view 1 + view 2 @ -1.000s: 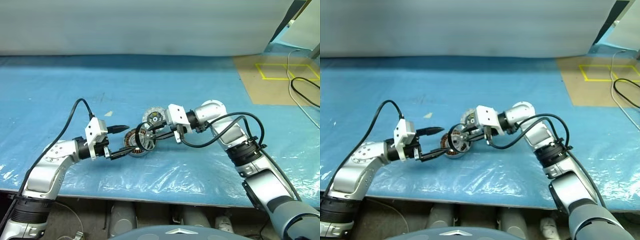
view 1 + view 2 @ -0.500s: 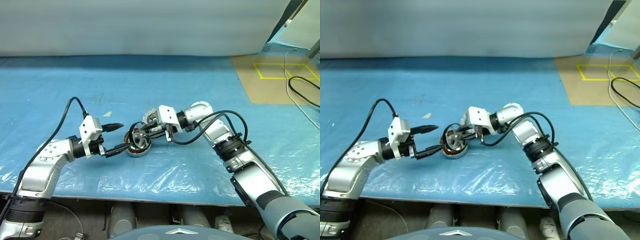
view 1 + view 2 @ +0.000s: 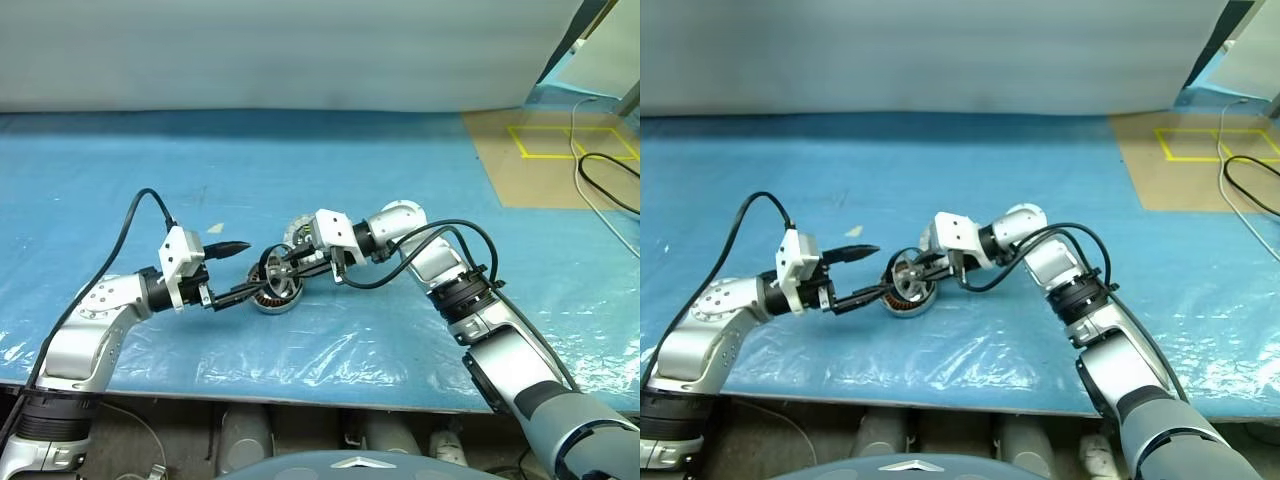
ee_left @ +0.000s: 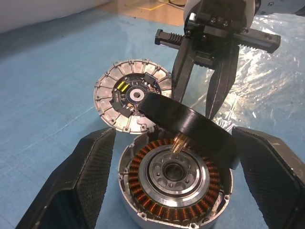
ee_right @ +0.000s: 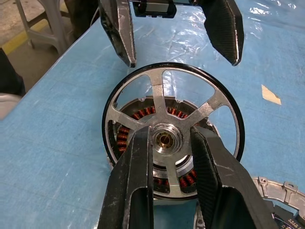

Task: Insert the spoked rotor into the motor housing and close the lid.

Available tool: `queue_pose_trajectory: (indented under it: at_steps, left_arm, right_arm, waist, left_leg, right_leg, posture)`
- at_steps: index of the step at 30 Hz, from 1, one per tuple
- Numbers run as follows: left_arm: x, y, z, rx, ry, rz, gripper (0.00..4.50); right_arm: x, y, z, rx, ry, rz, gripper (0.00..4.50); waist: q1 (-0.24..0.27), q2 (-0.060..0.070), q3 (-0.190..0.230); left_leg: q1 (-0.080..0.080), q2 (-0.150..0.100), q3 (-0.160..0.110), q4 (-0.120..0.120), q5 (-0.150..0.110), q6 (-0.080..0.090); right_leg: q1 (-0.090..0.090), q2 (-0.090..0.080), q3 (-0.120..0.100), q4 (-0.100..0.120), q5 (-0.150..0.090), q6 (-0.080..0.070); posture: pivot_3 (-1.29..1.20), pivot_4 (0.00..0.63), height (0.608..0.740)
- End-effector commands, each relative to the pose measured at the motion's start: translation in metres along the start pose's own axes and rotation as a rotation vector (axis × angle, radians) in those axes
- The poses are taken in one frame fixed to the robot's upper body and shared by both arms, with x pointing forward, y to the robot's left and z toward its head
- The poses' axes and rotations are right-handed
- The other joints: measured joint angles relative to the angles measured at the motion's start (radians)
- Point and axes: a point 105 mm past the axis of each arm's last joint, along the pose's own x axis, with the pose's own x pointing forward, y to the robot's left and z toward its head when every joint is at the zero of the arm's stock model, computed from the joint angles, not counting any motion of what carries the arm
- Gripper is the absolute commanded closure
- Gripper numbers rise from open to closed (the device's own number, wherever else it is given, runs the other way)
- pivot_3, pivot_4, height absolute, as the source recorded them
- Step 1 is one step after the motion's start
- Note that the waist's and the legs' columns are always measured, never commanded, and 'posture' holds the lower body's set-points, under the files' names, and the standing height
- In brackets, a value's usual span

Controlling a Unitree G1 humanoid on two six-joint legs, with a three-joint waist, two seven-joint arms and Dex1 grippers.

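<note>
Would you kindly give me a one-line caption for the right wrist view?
Right gripper holds the spoked rotor by its hub, tilted above the copper-wound motor housing.

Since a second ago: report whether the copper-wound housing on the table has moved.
No. The copper-wound housing still lies right beside the segmented lid disc, which also rests on the table; only the camera shifted.

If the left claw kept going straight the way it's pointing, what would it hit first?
Likely the spoked rotor held by the right gripper, with the motor housing's copper windings sitting low between the open left claw's fingers. The tilted spoked rotor hangs just above the housing, so depth there is hard to judge.
</note>
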Motion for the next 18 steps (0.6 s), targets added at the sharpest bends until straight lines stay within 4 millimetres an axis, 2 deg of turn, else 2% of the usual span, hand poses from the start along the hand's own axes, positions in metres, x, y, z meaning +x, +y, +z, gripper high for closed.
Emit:
queue_pose_trajectory:
  at_steps: [1, 6, 12, 18]
  left_arm:
    - [-0.017, -0.006, 0.004, 0.040, 0.012, -0.011, 0.36]
    - [-0.033, -0.014, -0.006, 0.030, 0.052, -0.010, 0.36]
    - [-0.042, -0.016, -0.008, 0.041, 0.020, 0.038, 0.36]
    - [-0.048, -0.029, -0.022, 0.036, 0.019, 0.089, 0.36]
  right_arm:
    - [-0.004, -0.003, 0.016, -0.031, -0.051, -0.003, 3.77]
    - [-0.004, -0.003, 0.018, -0.032, -0.052, 0.008, 3.77]
    - [-0.006, -0.001, 0.019, -0.037, -0.050, 0.044, 3.77]
    - [-0.005, 0.003, 0.010, -0.018, -0.032, 0.077, 3.77]
  waist:
    - [-0.005, 0.000, 0.000]
    - [0.000, 0.000, 0.000]
    - [0.002, 0.000, 0.000]
    - [-0.001, 0.000, 0.000]
  left_leg:
    - [0.000, 0.000, 0.000, 0.000, 0.000, 0.000]
    - [0.000, 0.001, 0.000, -0.001, 0.000, 0.001]
    - [0.000, 0.000, 0.000, 0.000, -0.001, 0.002]
    - [0.000, 0.001, 0.000, -0.001, -0.002, 0.003]
  right_leg:
    - [0.000, 0.000, 0.000, 0.000, 0.000, 0.000]
    - [-0.001, 0.000, 0.000, 0.000, 0.000, 0.000]
    - [0.000, 0.000, 0.000, 0.000, 0.000, 0.000]
    - [-0.001, 0.000, 0.000, -0.001, 0.000, 0.000]
  posture:
    - [0.00, 0.150, 0.740]
    - [0.00, 0.150, 0.740]
    - [0.00, 0.150, 0.740]
    - [0.00, 0.150, 0.740]
